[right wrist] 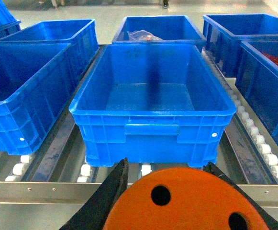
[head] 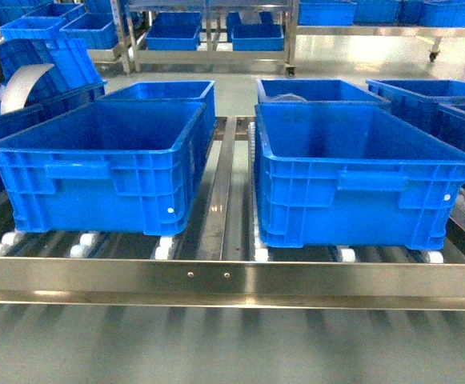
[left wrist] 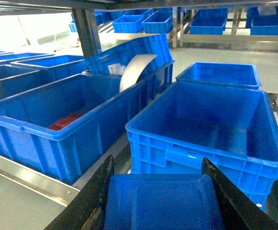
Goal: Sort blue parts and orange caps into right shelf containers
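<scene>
My left gripper (left wrist: 158, 163) is shut on a flat blue part (left wrist: 162, 201) with rounded corners, held between both black fingers. It hovers in front of an empty blue container (left wrist: 177, 139) on the left of the shelf. My right gripper (right wrist: 166, 164) is shut on an orange cap (right wrist: 186, 206) with dark holes in its top. It sits just before the shelf's steel front rail (right wrist: 57, 191), facing another empty blue container (right wrist: 153, 129). The head view shows these two containers (head: 96, 172) (head: 360, 188) side by side on white rollers behind the rail (head: 232, 276). Neither gripper appears in the head view.
More blue crates stand behind and beside them; one at the back holds a clear bag (right wrist: 143, 35). Crates with red parts (left wrist: 64, 120) (right wrist: 277, 60) flank the far left and far right. A white curved sheet (left wrist: 134, 69) sticks out of a tilted crate. Further racks (head: 208, 32) stand across the aisle.
</scene>
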Controlling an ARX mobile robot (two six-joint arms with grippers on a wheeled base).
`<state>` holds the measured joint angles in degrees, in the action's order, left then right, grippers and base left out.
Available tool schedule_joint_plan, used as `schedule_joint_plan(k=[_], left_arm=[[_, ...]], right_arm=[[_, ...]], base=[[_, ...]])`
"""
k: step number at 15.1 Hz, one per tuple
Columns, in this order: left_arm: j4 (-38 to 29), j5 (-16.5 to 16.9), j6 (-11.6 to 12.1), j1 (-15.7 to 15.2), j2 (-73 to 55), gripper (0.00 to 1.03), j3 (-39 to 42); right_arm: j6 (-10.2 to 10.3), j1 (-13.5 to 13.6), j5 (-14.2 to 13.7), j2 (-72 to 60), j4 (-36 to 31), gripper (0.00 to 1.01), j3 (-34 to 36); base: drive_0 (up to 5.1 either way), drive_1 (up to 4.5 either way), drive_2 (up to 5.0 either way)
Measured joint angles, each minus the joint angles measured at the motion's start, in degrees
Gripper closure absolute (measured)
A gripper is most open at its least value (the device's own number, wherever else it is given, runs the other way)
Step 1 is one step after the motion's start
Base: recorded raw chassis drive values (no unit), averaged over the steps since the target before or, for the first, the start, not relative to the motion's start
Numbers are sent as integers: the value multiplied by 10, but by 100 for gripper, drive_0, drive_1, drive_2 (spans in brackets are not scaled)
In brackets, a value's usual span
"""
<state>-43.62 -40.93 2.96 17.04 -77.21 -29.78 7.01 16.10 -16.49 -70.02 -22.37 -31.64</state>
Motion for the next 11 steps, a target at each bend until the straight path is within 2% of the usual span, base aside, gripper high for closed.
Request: schedule_joint_plan(k=[11], left_arm=[[0,0,0,0,1,62,0]], right_arm=[[0,0,0,1,0,59,0]], base=[[7,405,-392]])
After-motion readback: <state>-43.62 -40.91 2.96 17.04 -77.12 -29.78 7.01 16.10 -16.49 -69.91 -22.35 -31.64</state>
